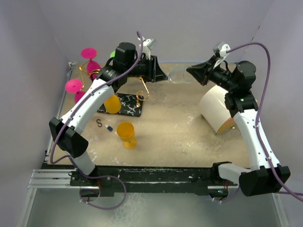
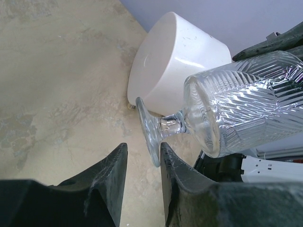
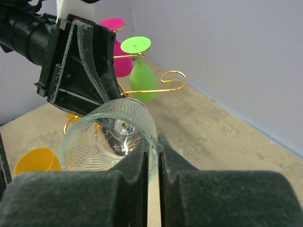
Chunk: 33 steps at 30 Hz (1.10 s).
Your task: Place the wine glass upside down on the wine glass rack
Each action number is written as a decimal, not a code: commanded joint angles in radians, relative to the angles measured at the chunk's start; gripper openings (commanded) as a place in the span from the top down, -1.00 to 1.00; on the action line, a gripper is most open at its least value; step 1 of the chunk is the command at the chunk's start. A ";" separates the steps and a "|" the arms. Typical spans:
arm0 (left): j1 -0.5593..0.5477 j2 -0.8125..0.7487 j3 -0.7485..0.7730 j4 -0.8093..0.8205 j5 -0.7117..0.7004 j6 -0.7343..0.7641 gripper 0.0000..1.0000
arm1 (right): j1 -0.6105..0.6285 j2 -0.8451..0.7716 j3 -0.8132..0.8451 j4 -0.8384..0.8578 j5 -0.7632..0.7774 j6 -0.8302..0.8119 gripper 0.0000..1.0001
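We see the glass lying level in mid-air over the far middle of the table, to the right of the rack, which stands far left. The right gripper pinches its rim tight. The left gripper stands narrow around the foot. One finger touches it, but whether it truly grips we cannot tell.

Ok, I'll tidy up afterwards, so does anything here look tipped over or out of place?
Yes. The white tub on the right lies on its side, not upright. A small S-shaped hook lies loose near the standing yellow glass.
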 commanded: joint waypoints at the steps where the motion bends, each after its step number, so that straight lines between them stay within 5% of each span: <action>1: -0.005 -0.006 0.003 0.063 0.022 -0.031 0.26 | 0.005 -0.022 0.014 0.114 -0.015 0.012 1.00; 12: -0.005 -0.004 0.008 0.073 0.025 -0.038 0.29 | 0.007 -0.019 0.010 0.120 -0.032 0.016 1.00; 26: -0.004 -0.027 -0.040 0.115 0.041 -0.045 1.00 | 0.007 -0.013 -0.004 0.130 -0.027 0.008 1.00; 33: 0.010 -0.056 -0.042 0.116 0.026 -0.025 1.00 | 0.007 -0.009 -0.008 0.120 -0.046 -0.021 0.87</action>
